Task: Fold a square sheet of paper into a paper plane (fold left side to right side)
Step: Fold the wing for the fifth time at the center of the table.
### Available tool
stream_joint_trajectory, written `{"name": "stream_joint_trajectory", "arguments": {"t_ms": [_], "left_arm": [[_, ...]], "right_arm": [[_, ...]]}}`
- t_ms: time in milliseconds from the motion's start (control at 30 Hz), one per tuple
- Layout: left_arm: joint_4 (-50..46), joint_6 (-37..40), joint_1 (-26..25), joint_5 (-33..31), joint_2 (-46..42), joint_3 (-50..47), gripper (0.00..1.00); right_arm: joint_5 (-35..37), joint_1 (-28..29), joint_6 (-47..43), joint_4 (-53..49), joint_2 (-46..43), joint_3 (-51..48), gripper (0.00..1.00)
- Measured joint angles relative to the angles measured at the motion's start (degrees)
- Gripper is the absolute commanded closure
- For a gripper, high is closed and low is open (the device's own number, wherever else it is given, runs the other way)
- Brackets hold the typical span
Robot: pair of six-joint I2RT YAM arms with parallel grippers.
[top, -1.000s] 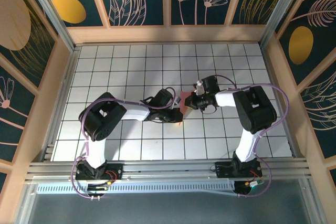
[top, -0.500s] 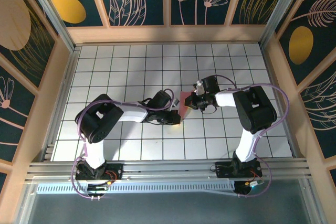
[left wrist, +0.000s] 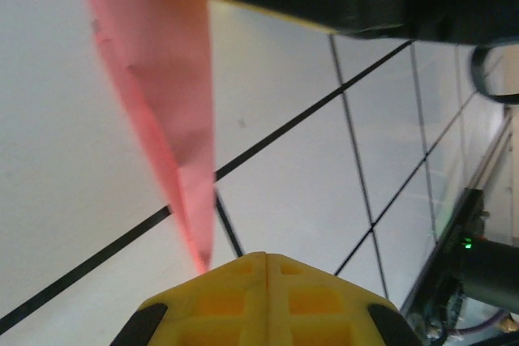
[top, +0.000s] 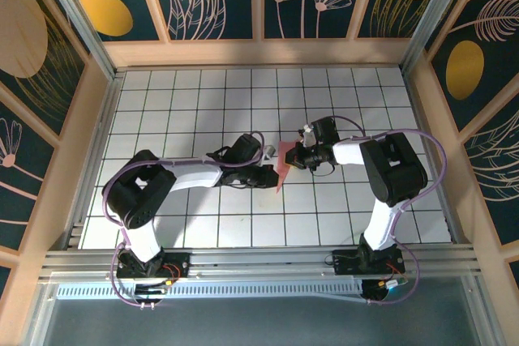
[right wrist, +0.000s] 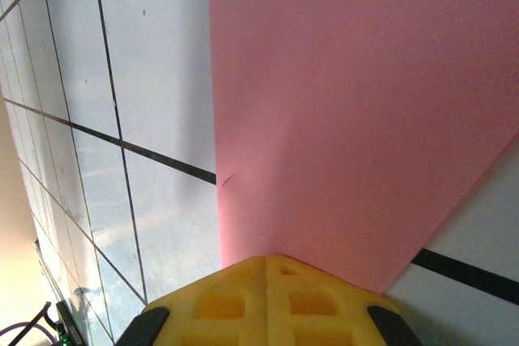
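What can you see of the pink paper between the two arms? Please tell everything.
The pink paper is thin, plain, salmon-pink and unmarked, with a slanted edge tapering to a narrow point. It seems raised at an angle above the white grid table. The right end effector is shut on one edge; the point reaches the shut left end effector, grip there unclear.

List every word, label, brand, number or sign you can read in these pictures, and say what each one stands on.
No readable text anywhere.
The thin salmon-pink sheet of paper: plain, unmarked.
The white tiled table: black grid lines only.
The dark blue wall panels: leaf and flower drawings, no lettering.
The yellow fingertips of the left gripper and right gripper: no print.
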Motion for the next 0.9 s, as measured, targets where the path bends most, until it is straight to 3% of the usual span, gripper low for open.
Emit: {"name": "stream_joint_trajectory", "arguments": {"t_ms": [367, 900], "left_arm": [[1.73, -0.2, -0.13, 3.06, 6.56, 3.58, 1.0], [2.05, -0.33, -1.25, 4.15, 9.18, 3.98, 1.0]], "right_arm": [[0.0, 0.0, 0.0, -0.13, 0.04, 0.11, 1.0], [-0.24, -0.04, 0.0, -0.33, 0.2, 0.26, 1.0]]}}
